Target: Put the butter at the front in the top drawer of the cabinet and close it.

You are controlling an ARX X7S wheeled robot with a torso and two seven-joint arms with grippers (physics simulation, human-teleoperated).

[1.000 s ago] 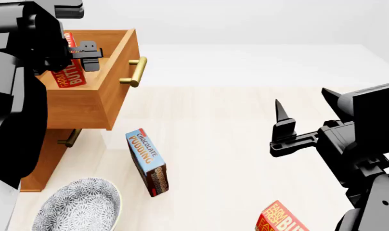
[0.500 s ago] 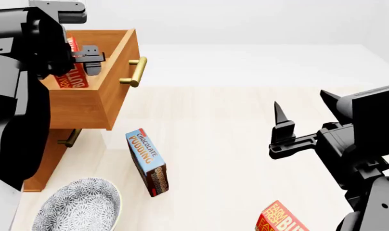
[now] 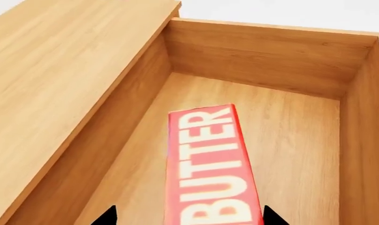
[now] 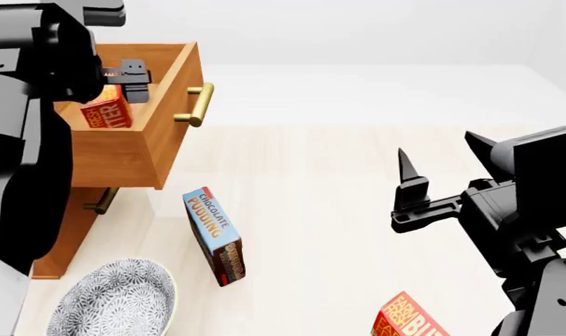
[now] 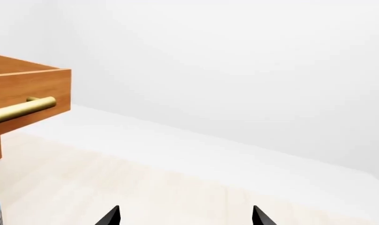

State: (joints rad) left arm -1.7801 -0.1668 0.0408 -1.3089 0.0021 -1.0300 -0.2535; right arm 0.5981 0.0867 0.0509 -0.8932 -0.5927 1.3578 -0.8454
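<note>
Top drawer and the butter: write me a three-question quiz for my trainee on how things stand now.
1. True or false: the top drawer stands pulled out of the cabinet.
2. Where is the butter that sits under the left claw? A) inside the top drawer B) on the floor C) in the patterned bowl
3. How many butter cartons show in the head view?

Key: 1 true. 2 A. 3 two; the second carton lies at the bottom edge of the view, near the right arm.
</note>
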